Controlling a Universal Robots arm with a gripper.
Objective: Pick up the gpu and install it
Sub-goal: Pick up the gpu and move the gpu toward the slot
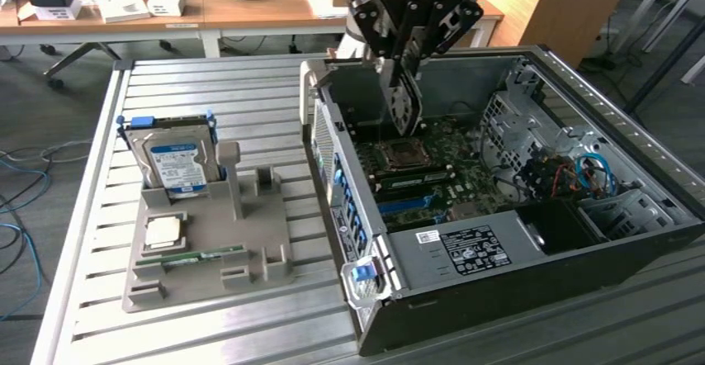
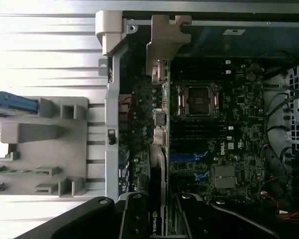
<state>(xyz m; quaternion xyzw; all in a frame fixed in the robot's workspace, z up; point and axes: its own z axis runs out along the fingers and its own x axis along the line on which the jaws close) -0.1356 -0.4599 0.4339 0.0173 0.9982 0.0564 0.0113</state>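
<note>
Arm points straight down over case (image 1: 463, 315), fingers (image 2: 134, 219) gripping upright gpu (image 1: 402, 105)

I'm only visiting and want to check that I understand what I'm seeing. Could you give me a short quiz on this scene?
1. True or false: the gripper holds the gpu upright over the open computer case.
2. What stands upright in the grey holder? A) a hard drive B) a fan C) a keyboard
3. Fill in: in the exterior view, the holder lies to the case's ____.
Key: 1 true; 2 A; 3 left.
</note>
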